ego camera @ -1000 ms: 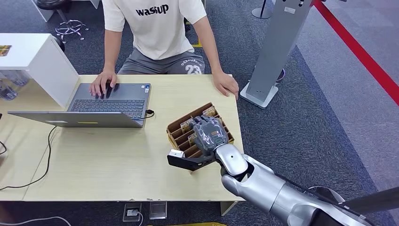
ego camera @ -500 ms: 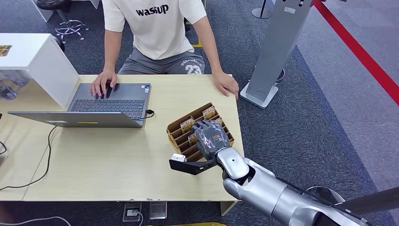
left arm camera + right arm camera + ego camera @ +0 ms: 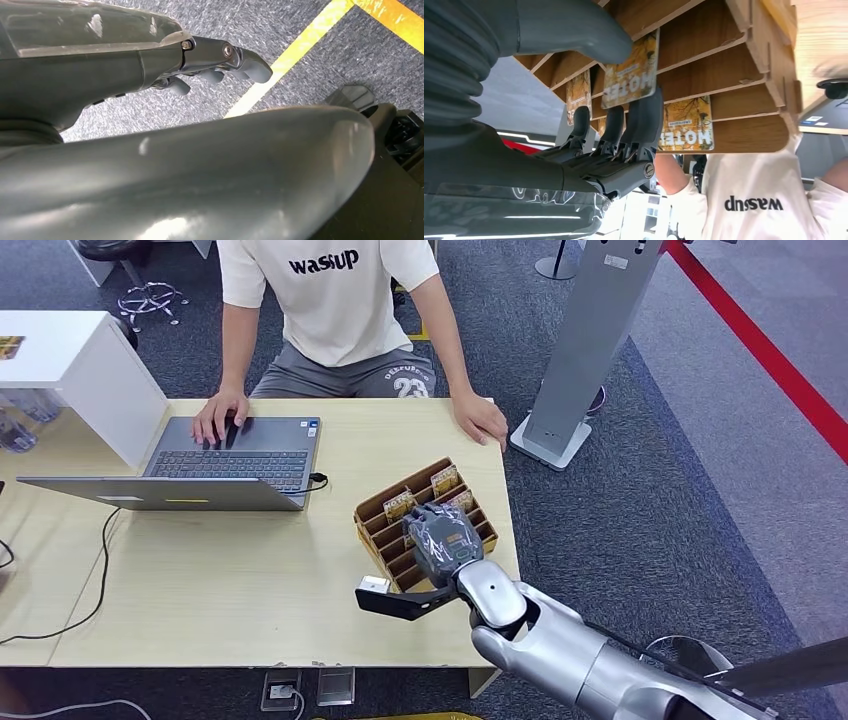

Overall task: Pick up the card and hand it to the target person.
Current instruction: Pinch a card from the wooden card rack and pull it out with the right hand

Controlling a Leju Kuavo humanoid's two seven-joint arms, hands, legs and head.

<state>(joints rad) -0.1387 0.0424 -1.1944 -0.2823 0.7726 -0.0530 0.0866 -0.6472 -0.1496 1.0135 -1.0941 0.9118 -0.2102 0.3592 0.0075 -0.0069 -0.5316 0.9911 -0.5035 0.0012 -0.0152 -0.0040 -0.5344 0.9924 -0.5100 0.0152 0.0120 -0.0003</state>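
Observation:
A brown slotted card rack (image 3: 385,515) stands on the table near its right edge, with hotel cards (image 3: 444,479) upright in its slots. My right hand (image 3: 443,540) is down over the middle of the rack. In the right wrist view one "HOTEL" card (image 3: 631,70) sits between the thumb (image 3: 574,30) and the dark fingers (image 3: 644,120), which pinch it; its far edge is still among the rack's dividers (image 3: 724,60). Another card (image 3: 687,125) stands one slot away. My left hand (image 3: 240,65) hangs over the carpet, fingers loosely apart and holding nothing. The seated person (image 3: 330,300) faces me across the table.
The person's hand (image 3: 480,420) rests on the table's far right corner, the other on an open laptop (image 3: 230,455). A white box (image 3: 80,370) stands at the left. A cable (image 3: 90,590) trails over the table. A grey stand (image 3: 580,350) rises right of the table.
My right hand has drawn back a little towards me over the rack, uncovering more of the far slots and their cards. The person and the laptop have not moved.

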